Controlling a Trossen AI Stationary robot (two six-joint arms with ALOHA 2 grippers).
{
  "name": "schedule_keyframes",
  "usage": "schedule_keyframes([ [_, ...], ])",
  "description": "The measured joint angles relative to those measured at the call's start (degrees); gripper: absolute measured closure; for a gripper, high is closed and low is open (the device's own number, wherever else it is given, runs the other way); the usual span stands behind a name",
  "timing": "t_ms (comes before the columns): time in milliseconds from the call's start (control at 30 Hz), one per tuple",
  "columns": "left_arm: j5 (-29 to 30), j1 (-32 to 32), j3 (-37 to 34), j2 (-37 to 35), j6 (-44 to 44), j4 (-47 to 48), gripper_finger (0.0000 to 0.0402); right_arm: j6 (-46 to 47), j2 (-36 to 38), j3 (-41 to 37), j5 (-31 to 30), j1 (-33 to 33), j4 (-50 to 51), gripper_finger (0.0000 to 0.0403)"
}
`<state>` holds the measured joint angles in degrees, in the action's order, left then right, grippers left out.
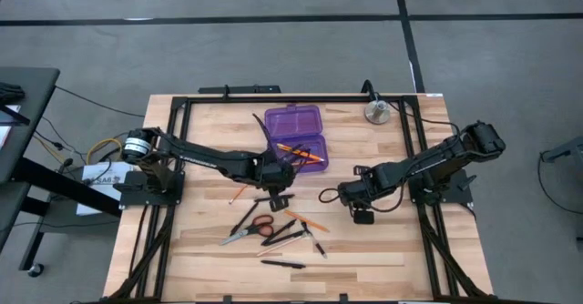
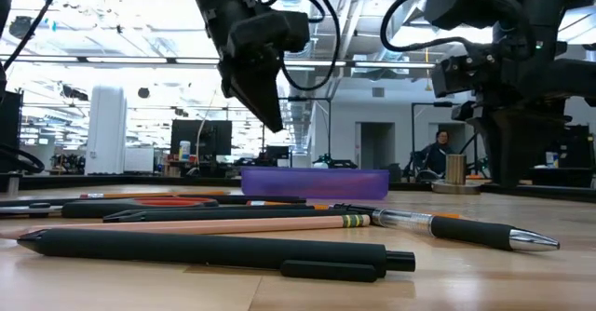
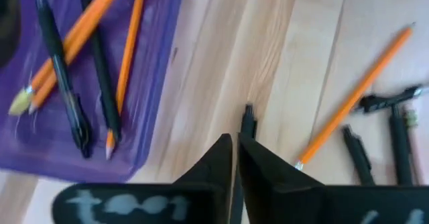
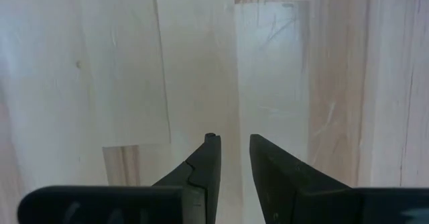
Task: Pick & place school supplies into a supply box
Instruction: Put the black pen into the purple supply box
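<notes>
High view: left gripper (image 1: 276, 197), centre frame just below the purple supply box (image 1: 296, 136), hovers nearly shut, empty; right gripper (image 1: 363, 215) hovers slightly parted, empty.

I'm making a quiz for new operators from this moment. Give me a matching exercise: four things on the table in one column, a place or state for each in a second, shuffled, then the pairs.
Things
1. supply box
2. scissors
3. metal disc
4. right gripper

Places or states
A. lying on the wood among loose pens and pencils
B. near the table's far right corner
C. lid open, pens and pencils in the tray
D. over bare wood, holding nothing

Pairs: 1-C, 2-A, 3-B, 4-D
</notes>
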<state>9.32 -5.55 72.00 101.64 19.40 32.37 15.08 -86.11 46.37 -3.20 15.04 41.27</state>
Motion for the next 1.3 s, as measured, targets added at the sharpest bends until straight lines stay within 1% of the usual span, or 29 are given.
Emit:
schedule_keyframes([
  [67,-0.1,-0.4,0.1,2.0,-0.3,-2.1,0.0365,0.4,0.0,0.0,-0.1,0.3,-0.2,0.0327],
  [233,-2.1,-0.6,0.3,7.4,-0.3,-3.3,0.0316,1.0,0.0,0.0,-0.1,0.9,-0.6,0.0327],
  [333,-1.6,-0.6,0.3,9.6,-0.1,-4.2,0.0294,1.1,0.0,0.0,-0.2,1.4,-0.6,0.0327],
  [400,-0.1,-0.6,0.3,10.4,0.0,-4.0,0.0286,1.1,0.0,0.0,-0.3,1.8,-0.6,0.0327],
  [500,1.5,-0.6,0.3,10.8,0.0,-4.9,0.0281,1.5,0.0,0.0,-0.3,2.1,-0.5,0.0327],
  [667,2.1,-0.6,0.3,10.8,-0.3,-5.2,0.028,1.5,0.0,0.0,-0.3,2.2,-0.1,0.0327],
  [933,1.5,-0.9,0.3,10.7,-1.0,-4.4,0.028,1.5,0.0,0.0,-0.3,2.2,0.3,0.0327],
  [1033,0.4,-0.9,0.3,10.5,-2.0,-4.5,0.028,1.5,0.0,0.0,-0.3,2.2,0.4,0.0327],
  [1300,0.3,-1.1,0.3,6.5,-4.5,-4.9,0.028,1.5,0.0,0.0,-0.5,2.2,0.5,0.0327],
])
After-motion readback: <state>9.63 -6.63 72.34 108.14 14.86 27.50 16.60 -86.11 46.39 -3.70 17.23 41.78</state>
